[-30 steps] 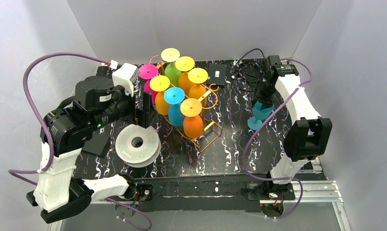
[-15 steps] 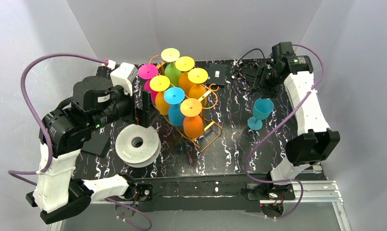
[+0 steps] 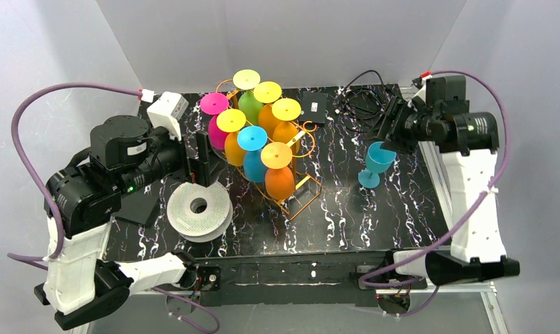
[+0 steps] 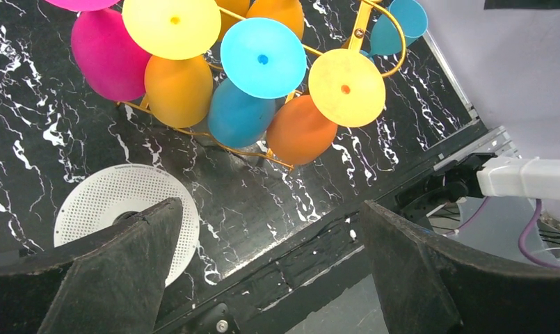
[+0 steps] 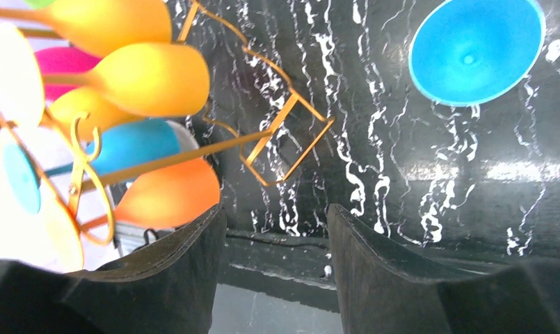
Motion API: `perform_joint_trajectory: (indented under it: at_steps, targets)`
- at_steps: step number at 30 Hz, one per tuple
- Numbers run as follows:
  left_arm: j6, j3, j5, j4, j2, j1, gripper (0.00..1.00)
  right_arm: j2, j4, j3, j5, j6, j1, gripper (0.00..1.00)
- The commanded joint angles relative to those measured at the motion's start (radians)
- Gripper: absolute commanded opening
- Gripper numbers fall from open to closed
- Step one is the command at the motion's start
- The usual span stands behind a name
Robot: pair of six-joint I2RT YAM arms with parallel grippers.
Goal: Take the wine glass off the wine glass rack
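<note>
The left gripper (image 4: 266, 205) covers part of the white spool (image 4: 110, 195); the right wrist view crops the wine glass rack (image 5: 193, 153).

The left arm (image 3: 75, 243) rises from the near left corner, bends sharply and reaches forward and inward, carrying the left gripper (image 3: 202, 158) roughly level and aimed toward the right arm's side. Its fingers (image 4: 117, 271) stand wide apart. The right arm (image 3: 475, 195) stands tall at the near right, folds over at the top and stretches leftward. The right gripper (image 3: 390, 129) tilts downward at its end, with its fingers (image 5: 385, 278) parted by a narrower gap
</note>
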State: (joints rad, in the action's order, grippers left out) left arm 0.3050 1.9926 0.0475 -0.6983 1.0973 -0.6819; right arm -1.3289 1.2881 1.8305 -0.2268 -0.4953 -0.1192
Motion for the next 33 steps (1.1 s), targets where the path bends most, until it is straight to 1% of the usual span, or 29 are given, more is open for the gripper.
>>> perform_joint_trajectory:
  at_steps: [1, 8, 13, 14, 15, 20, 24, 26, 28, 29, 31, 32, 33]
  targets:
    - [0.039, 0.011, 0.003, -0.022, -0.033, 0.007, 1.00, 0.116, -0.023, -0.071, -0.110, -0.058, -0.004, 0.63]
    - [0.115, -0.064, -0.005, -0.009, -0.088, 0.006, 1.00, 0.287, -0.108, -0.204, -0.212, -0.153, -0.004, 0.63]
    - [0.137, -0.104, -0.004, 0.001, -0.116, 0.006, 1.00, 0.357, -0.171, -0.274, -0.283, -0.208, -0.004, 0.63]
    - [0.138, -0.112, -0.003, 0.002, -0.121, 0.007, 0.96, 0.366, -0.186, -0.284, -0.295, -0.219, -0.004, 0.63]
    - [0.141, -0.120, 0.000, 0.006, -0.127, 0.006, 0.95, 0.374, -0.203, -0.296, -0.310, -0.231, -0.004, 0.63]
    - [0.139, -0.142, 0.020, 0.023, -0.149, 0.006, 0.93, 0.387, -0.345, -0.346, -0.391, -0.318, -0.004, 0.63]
    - [0.090, -0.156, 0.066, 0.024, -0.159, 0.006, 0.93, 0.350, -0.441, -0.338, -0.437, -0.368, -0.004, 0.63]
    - [0.077, -0.144, 0.130, 0.016, -0.146, 0.005, 0.92, 0.319, -0.465, -0.309, -0.453, -0.386, -0.004, 0.63]
    - [0.057, -0.110, 0.166, 0.024, -0.112, 0.006, 0.91, 0.292, -0.538, -0.311, -0.482, -0.416, -0.004, 0.63]
    - [0.048, -0.084, 0.173, 0.036, -0.066, 0.005, 0.91, 0.283, -0.629, -0.353, -0.490, -0.468, -0.005, 0.63]
    - [-0.018, -0.003, 0.270, 0.057, 0.038, 0.009, 0.89, 0.245, -0.689, -0.342, -0.475, -0.486, -0.005, 0.63]
    - [-0.043, 0.052, 0.272, 0.081, 0.103, 0.033, 0.87, 0.217, -0.701, -0.325, -0.464, -0.482, -0.005, 0.63]
    - [-0.054, 0.110, 0.249, 0.069, 0.148, 0.051, 0.87, 0.202, -0.700, -0.310, -0.465, -0.486, -0.005, 0.63]
